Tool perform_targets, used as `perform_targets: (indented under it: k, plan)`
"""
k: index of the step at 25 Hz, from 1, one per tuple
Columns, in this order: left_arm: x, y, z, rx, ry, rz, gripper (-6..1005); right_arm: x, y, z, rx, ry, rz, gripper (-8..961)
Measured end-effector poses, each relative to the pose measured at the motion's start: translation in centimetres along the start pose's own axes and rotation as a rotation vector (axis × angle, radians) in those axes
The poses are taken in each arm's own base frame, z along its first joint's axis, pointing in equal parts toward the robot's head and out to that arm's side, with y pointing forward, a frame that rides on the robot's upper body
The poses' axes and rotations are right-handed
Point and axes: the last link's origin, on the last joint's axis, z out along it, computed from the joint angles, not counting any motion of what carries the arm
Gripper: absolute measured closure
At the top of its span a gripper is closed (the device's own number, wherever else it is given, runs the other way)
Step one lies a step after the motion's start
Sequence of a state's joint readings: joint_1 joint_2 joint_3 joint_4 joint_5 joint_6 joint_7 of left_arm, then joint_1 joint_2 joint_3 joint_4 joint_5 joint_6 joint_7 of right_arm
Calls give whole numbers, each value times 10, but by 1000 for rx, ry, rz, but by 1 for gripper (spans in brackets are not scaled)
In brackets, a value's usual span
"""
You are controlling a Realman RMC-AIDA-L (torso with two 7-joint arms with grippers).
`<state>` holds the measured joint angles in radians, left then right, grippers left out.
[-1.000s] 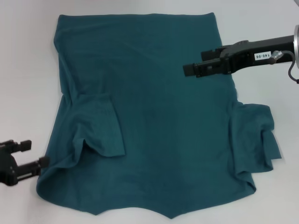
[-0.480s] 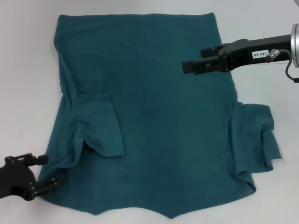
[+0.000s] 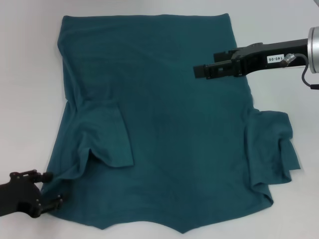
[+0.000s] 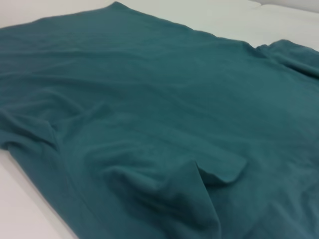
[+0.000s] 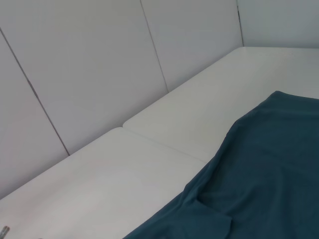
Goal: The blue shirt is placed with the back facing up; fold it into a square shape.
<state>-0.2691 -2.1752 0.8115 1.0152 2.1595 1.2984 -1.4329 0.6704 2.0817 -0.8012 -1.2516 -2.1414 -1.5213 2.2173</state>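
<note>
Nearest us, our left pincer [image 3: 52, 188], fingers spread, straddles the near-left corner of the blue shirt [image 3: 169, 114], which lies flat on the white tabletop [image 3: 30, 74]. One sleeve is folded inward; the other lies outside. Farther off, our right pincer [image 3: 198, 71] hovers above the shirt, grip unclear. Most folding remains.

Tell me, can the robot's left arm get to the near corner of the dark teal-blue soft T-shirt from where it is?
Probably yes. The left end effector sits open right at the near left edge of the dark teal-blue soft T-shirt, and nothing lies between them on the white table.
</note>
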Motion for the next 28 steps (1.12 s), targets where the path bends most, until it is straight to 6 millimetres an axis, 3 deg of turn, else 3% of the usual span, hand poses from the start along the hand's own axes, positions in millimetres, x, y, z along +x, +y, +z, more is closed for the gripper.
perform_targets:
  k: [7,18,20,28]
  plan:
    - [0,-4,7,25,-21,-37,345,0,-1,1,7,-5,-5,12]
    - [0,-3,16,34,-33,-35,788,0,-4,3,19,-16,-10,13]
    - [0,-3,16,34,-29,-38,959,-1,-5,3,23,-19,-10,13]
    - [-2,-6,3,80,35,-82,956,-4,-5,6,25,-26,-15,13]
